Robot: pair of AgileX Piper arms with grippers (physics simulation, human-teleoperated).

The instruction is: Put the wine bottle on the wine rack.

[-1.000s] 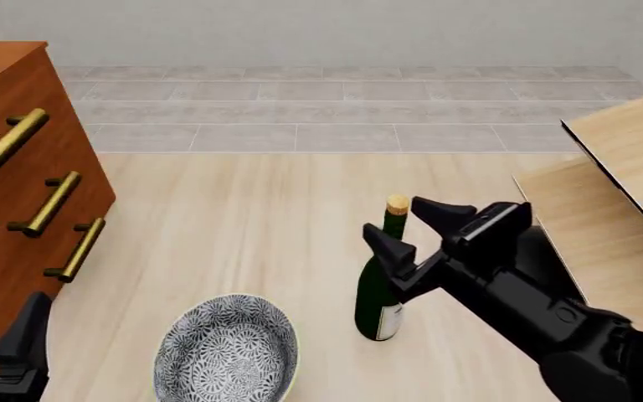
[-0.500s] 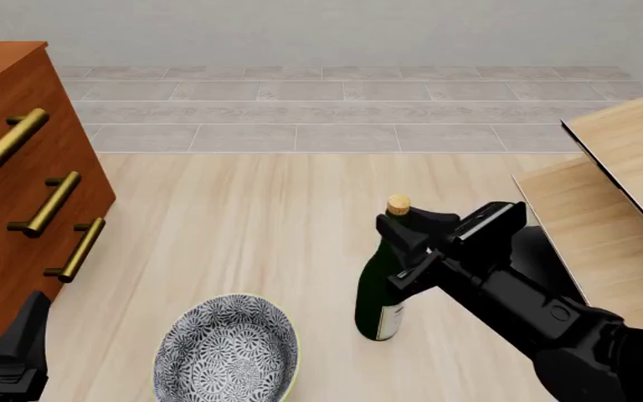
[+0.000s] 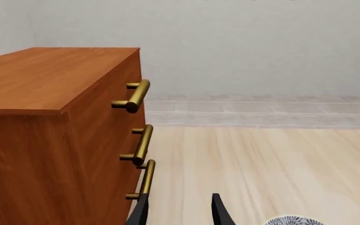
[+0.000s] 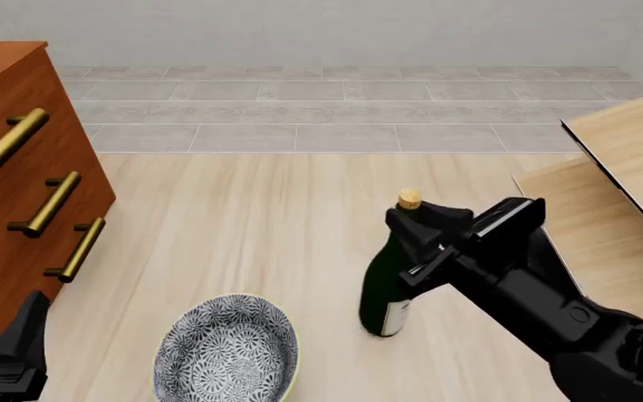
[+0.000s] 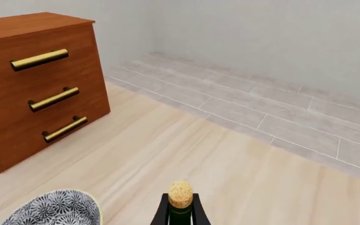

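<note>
The dark green wine bottle (image 4: 385, 285) stands on the table right of centre, leaning slightly, its tan cork (image 4: 408, 198) on top and a white label near its base. My right gripper (image 4: 417, 224) is shut on the neck just below the cork. In the right wrist view the cork (image 5: 181, 193) shows between two black fingers (image 5: 161, 214). The wine rack (image 4: 623, 176), made of pale slanted boards with black edges, sits at the right edge. My left gripper (image 4: 20, 347) rests low at the near left, open and holding nothing; its fingers (image 3: 138, 213) stand apart.
A reddish-brown drawer cabinet (image 4: 14, 193) with brass handles fills the left side, close to the left gripper. A patterned grey bowl (image 4: 228, 347) lies near the front, left of the bottle. Bare wood table lies between the bottle and the rack.
My right gripper went from open around the neck to shut on it. The bottle's top has since shifted slightly right and up. The left arm has not moved.
</note>
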